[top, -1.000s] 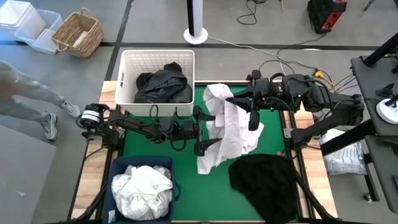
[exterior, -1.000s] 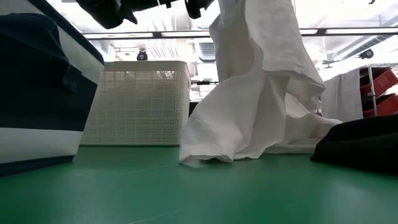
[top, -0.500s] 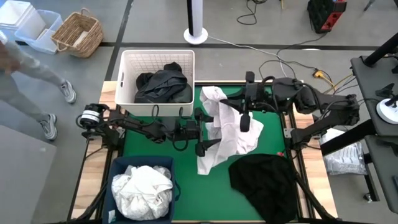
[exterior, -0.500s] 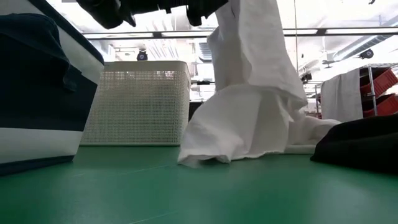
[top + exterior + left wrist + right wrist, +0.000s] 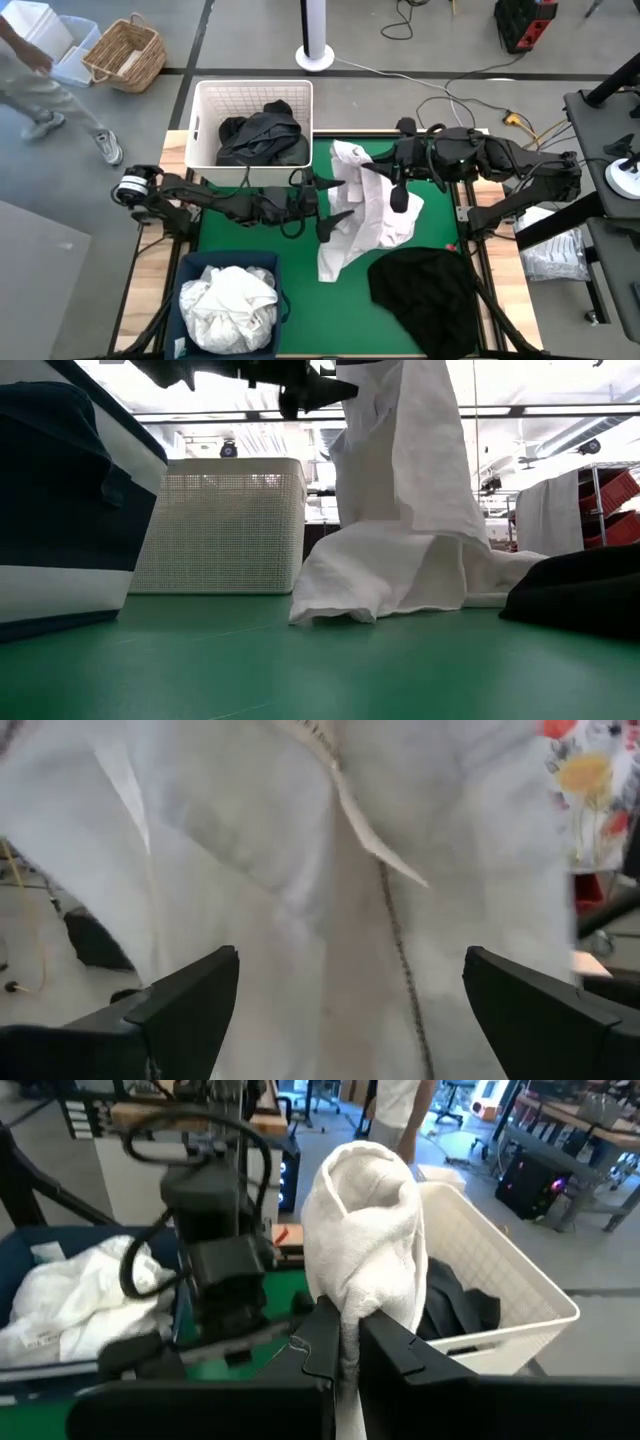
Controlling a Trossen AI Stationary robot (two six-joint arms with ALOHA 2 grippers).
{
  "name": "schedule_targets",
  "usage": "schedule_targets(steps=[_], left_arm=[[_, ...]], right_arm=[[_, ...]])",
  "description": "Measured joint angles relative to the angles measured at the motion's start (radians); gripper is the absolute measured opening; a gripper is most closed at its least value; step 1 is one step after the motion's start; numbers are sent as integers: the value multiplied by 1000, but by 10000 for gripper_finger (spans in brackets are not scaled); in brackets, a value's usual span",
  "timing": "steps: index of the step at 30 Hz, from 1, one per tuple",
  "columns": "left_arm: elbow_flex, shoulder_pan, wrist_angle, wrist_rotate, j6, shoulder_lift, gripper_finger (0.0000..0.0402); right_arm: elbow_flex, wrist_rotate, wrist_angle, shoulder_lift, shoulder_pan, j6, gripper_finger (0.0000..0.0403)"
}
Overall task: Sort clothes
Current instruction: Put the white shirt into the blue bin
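We pinch the white shirt [image 5: 372,205] tight in our right gripper [image 5: 345,1342]. Our left gripper [image 5: 335,212] probably waits wide open beside it. Next it should grab on.

black garment [image 5: 585,592] cut off, person [image 5: 35,75] cropped

Even, bright overhead light leaves only soft shadows on the green table mat [image 5: 300,270]. The low view's background glares white, and the hanging white cloth garment [image 5: 330,870] is blurred (very close) at the left wrist.
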Motion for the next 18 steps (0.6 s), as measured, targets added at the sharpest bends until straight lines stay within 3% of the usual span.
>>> schedule_targets(steps=[14,18], left_arm=[[0,-9,-145,-96,6,-98,359],[0,-17,-184,-181,-8,-104,359]], right_arm=[[0,0,-12,0,0,7,12],[0,0,-13,0,0,7,12]])
